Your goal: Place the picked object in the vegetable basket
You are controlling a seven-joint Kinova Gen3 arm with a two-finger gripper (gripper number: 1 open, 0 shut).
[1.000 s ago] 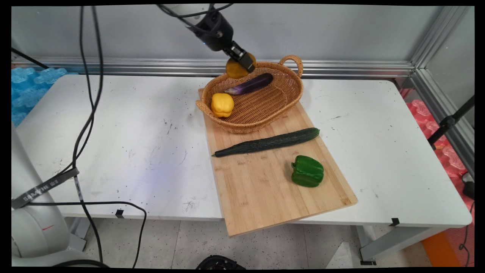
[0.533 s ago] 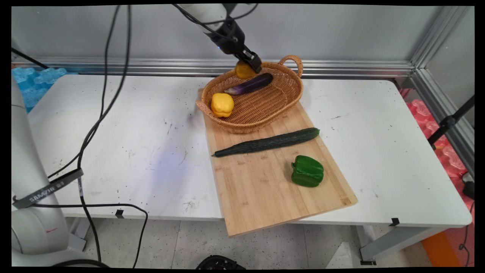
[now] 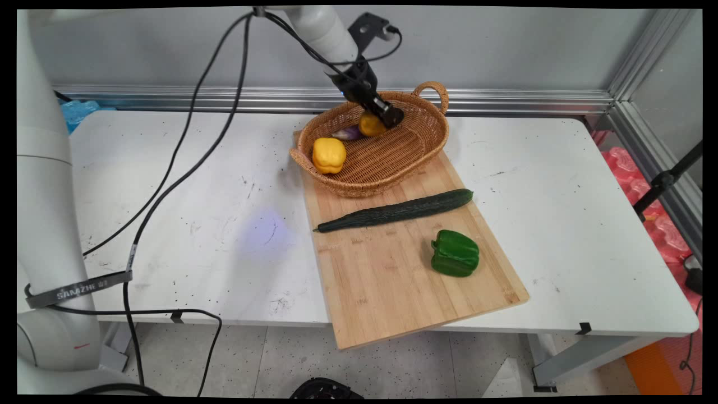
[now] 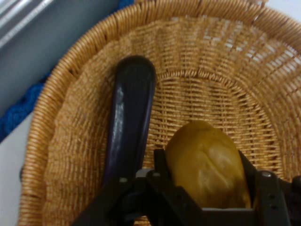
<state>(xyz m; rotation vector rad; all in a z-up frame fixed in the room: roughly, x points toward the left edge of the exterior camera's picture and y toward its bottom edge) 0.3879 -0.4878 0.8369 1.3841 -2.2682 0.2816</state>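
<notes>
My gripper (image 3: 383, 118) is down inside the wicker basket (image 3: 415, 151), shut on a yellow-brown potato (image 3: 370, 124). In the hand view the potato (image 4: 207, 165) sits clamped between the black fingers (image 4: 162, 165), just above the woven floor of the basket (image 4: 211, 70). A dark purple eggplant (image 4: 129, 117) lies right beside the potato; in the main view the eggplant (image 3: 348, 133) is mostly hidden behind the gripper. A yellow bell pepper (image 3: 328, 155) rests at the basket's left end.
The basket stands on the far end of a wooden cutting board (image 3: 392, 280). A long cucumber (image 3: 395, 210) lies across the board and a green bell pepper (image 3: 455, 253) sits nearer its front right. Black cables (image 3: 185, 151) hang over the table's left side.
The gripper has come down and to the right with the potato, from above the basket's back rim into the basket beside the eggplant.
</notes>
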